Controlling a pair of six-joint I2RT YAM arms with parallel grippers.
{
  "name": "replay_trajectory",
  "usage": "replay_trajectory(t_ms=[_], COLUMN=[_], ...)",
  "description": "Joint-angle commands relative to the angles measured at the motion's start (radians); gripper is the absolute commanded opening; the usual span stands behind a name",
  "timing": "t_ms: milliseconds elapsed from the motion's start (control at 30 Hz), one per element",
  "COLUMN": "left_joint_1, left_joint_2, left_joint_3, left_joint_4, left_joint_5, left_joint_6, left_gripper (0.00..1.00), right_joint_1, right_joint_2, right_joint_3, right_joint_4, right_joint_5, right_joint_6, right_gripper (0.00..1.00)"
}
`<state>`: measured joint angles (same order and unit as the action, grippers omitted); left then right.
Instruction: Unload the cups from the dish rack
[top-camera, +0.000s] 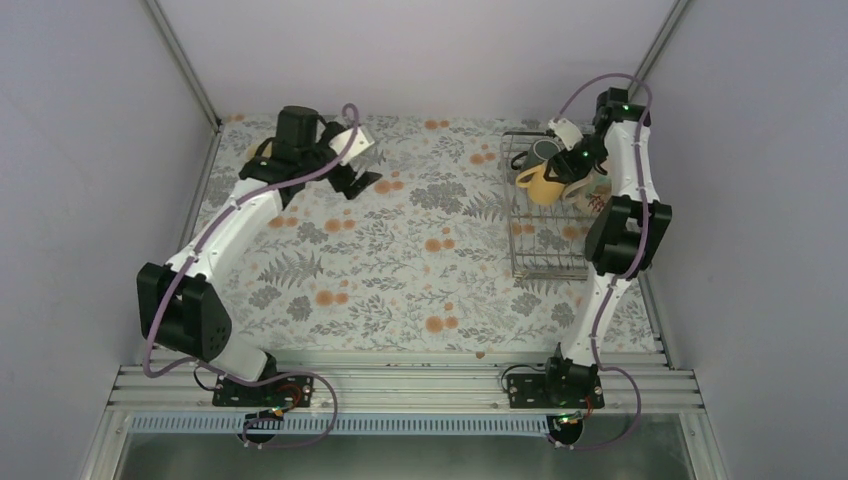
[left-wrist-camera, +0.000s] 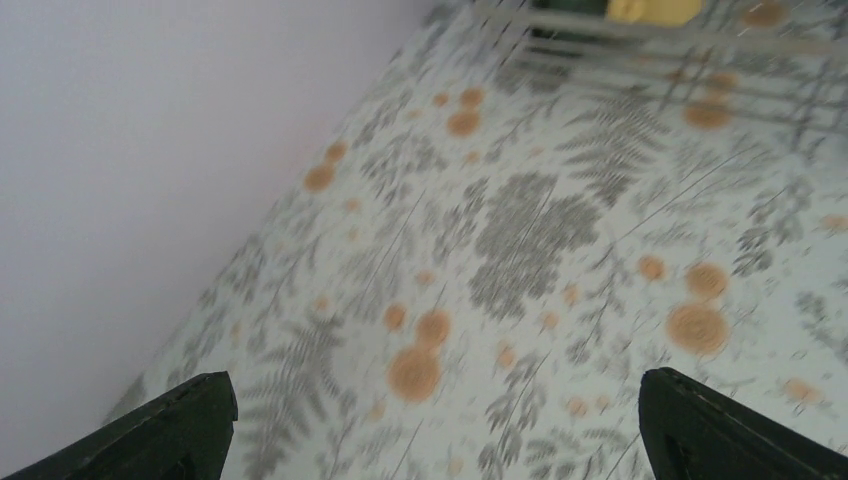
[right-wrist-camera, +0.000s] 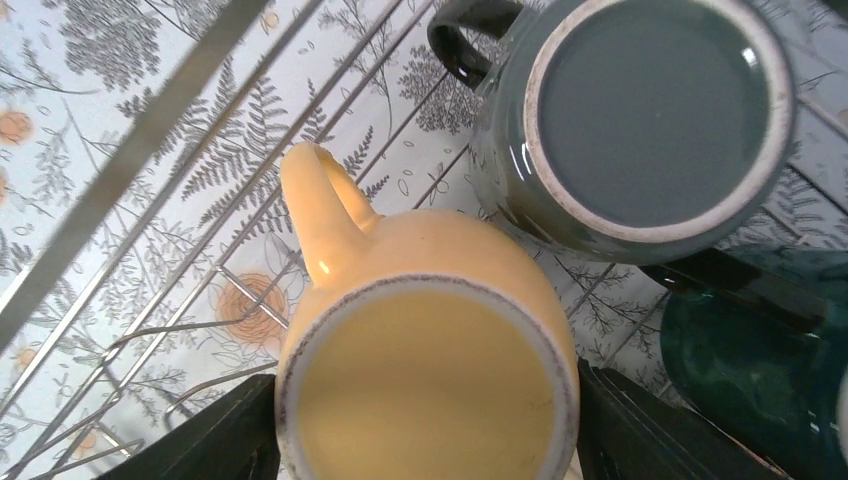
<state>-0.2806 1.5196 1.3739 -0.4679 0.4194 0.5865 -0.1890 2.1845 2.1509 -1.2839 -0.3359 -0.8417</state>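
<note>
The wire dish rack (top-camera: 545, 255) stands at the right of the table. My right gripper (top-camera: 562, 178) is shut on the yellow mug (top-camera: 540, 184), holding it tilted over the rack's far left part. In the right wrist view both fingers press the sides of the yellow mug (right-wrist-camera: 430, 350), handle pointing away. A dark grey mug (right-wrist-camera: 640, 120) sits upside down in the rack just behind it. A teal-green mug (right-wrist-camera: 760, 370) lies at the right. My left gripper (top-camera: 355, 180) is open and empty over the far left of the table, its fingers (left-wrist-camera: 170, 430) wide apart.
The table carries a floral cloth (top-camera: 400, 260). Grey walls close in the left, back and right. A tan object (top-camera: 258, 152) shows partly behind the left arm near the far left corner. The rack's wires (right-wrist-camera: 130, 160) run below the held mug.
</note>
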Motion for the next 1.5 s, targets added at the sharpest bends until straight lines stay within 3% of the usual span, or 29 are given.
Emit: replay_trajectory(t_ms=[0, 133, 233, 333, 667, 1000, 1167, 1467], left_joint_1=[-0.096, -0.137, -0.152, -0.199, -0.325, -0.378, -0.388, -0.394], left_joint_2=[-0.005, 0.044, 0.058, 0.121, 0.439, 0.778, 0.857, 0.907], left_joint_3=[-0.004, -0.001, -0.086, -0.09, 0.202, 0.683, 0.792, 0.849], left_joint_4=[0.161, 0.29, 0.512, 0.621, 0.614, 0.478, 0.432, 0.436], left_joint_5=[0.047, 0.147, 0.294, 0.324, 0.422, 0.545, 0.587, 0.646], left_joint_6=[0.002, -0.025, -0.029, -0.029, -0.055, -0.172, -0.195, -0.226], left_gripper=[1.0, 1.0, 1.0, 1.0, 1.0, 1.0, 1.0, 0.99], right_joint_1=[-0.013, -0.017, -0.02, -0.024, -0.025, -0.024, -0.025, -0.024], right_joint_2=[-0.11, -0.136, -0.162, -0.191, -0.288, -0.375, -0.402, -0.437], right_joint_3=[0.005, -0.017, -0.046, -0.071, -0.127, -0.205, -0.226, -0.234], right_joint_4=[0.0, 0.0, 0.0, 0.0, -0.002, -0.002, 0.0, -0.002], right_joint_5=[-0.084, -0.101, -0.113, -0.128, -0.158, -0.198, -0.219, -0.259], right_joint_6=[0.022, 0.026, 0.028, 0.029, 0.026, 0.02, 0.018, 0.023], right_gripper=[0.47, 0.47, 0.46, 0.46, 0.47, 0.47, 0.47, 0.47])
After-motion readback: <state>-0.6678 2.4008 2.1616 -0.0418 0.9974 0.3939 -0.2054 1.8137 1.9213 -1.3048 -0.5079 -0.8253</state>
